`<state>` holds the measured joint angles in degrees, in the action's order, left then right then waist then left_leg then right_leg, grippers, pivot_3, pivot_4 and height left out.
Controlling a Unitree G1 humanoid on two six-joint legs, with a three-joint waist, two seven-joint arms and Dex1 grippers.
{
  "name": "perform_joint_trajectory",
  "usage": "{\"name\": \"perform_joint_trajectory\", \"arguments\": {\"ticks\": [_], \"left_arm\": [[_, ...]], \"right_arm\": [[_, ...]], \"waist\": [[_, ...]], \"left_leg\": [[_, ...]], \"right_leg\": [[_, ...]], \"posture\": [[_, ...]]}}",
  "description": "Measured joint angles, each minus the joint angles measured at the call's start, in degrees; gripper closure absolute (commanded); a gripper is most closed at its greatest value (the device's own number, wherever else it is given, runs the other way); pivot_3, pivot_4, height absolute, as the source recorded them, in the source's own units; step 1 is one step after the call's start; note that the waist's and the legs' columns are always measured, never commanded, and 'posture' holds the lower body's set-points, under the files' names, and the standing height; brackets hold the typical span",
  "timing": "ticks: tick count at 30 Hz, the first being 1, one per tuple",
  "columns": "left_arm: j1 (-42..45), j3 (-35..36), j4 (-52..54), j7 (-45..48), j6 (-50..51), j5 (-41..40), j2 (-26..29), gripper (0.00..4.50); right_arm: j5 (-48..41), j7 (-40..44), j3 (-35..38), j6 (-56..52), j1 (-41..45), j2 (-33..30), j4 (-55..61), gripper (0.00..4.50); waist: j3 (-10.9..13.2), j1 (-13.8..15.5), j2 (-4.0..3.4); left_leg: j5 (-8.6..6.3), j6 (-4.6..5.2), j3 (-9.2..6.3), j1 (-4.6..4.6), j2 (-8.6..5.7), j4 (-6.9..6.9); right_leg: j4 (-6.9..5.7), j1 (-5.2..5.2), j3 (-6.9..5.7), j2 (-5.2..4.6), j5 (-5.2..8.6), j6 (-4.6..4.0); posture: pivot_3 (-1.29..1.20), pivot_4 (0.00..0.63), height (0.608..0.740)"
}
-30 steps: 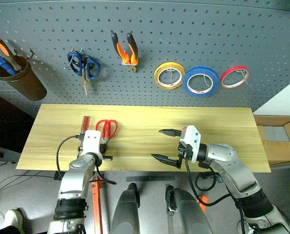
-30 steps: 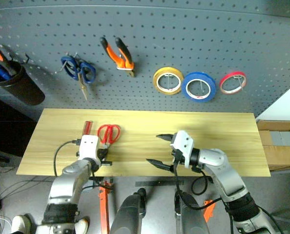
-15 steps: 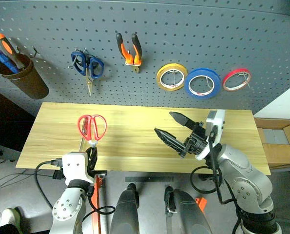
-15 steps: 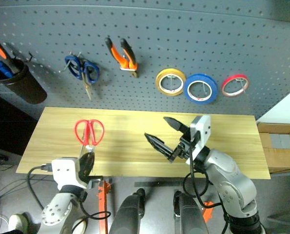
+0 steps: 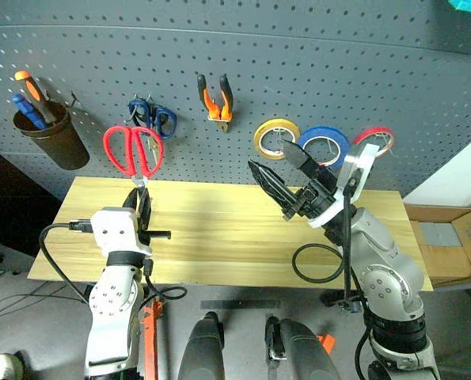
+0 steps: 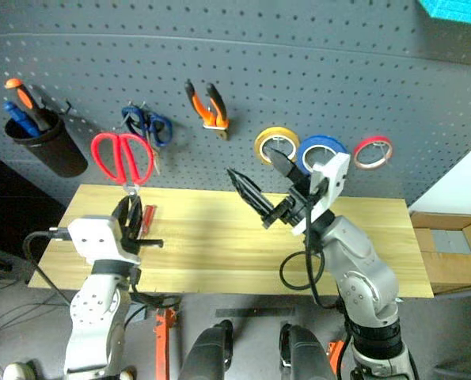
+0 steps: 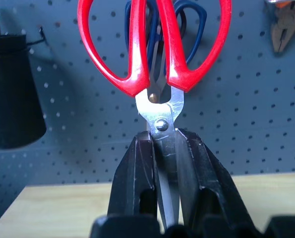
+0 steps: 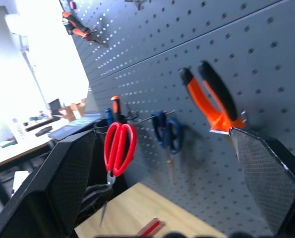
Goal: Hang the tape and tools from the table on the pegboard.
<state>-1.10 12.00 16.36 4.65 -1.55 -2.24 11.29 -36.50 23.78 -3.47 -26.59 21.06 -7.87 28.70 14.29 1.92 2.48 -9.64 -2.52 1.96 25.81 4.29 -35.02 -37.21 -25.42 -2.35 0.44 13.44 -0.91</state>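
Note:
My left gripper is shut on the steel blades of the red-handled scissors. It holds them upright, handles up, in front of the pegboard, just beside the hanging blue scissors. The orange-and-black pliers hang on a hook. The blue tape hangs between a yellow ring and a red ring. My right gripper is raised over the table, open and empty, and partly covers the tapes.
A brown cup with an orange and a blue screwdriver hangs at the pegboard's left. A red-handled tool lies on the table beside my left gripper. A cardboard box stands beyond the table's right end.
Both arms have risen. The left gripper has lifted the red scissors from near the table up to the pegboard. The right gripper stays open, higher. The camera has tilted upward.

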Motion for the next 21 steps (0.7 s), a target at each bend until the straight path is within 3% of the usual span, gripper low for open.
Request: {"name": "perform_joint_trajectory", "arguments": {"ticks": [12,21], "left_arm": [[9.77,-0.16,-12.57,2.33,-5.62,-1.21,2.44,4.26],[12.79,-1.32,-16.32,2.11,-0.56,-2.00,0.88,4.26]], "right_arm": [[3.87,0.90,-0.85,3.64,0.44,0.13,-2.18,0.00],[5.49,1.26,-1.75,3.78,0.40,-0.85,-2.15,0.00]], "waist": [[-2.36,-0.31,0.18],[-2.95,-0.45,0.18]], "left_leg": [[0.01,0.00,0.18,-0.57,0.13,-0.12],[0.07,0.05,0.27,-1.03,0.21,-0.22]], "right_leg": [[-0.29,0.38,0.17,0.28,-0.06,-0.08],[-0.78,0.56,0.27,0.29,-0.09,-0.16]], "posture": [[0.07,0.136,0.740],[0.05,0.138,0.740]]}}
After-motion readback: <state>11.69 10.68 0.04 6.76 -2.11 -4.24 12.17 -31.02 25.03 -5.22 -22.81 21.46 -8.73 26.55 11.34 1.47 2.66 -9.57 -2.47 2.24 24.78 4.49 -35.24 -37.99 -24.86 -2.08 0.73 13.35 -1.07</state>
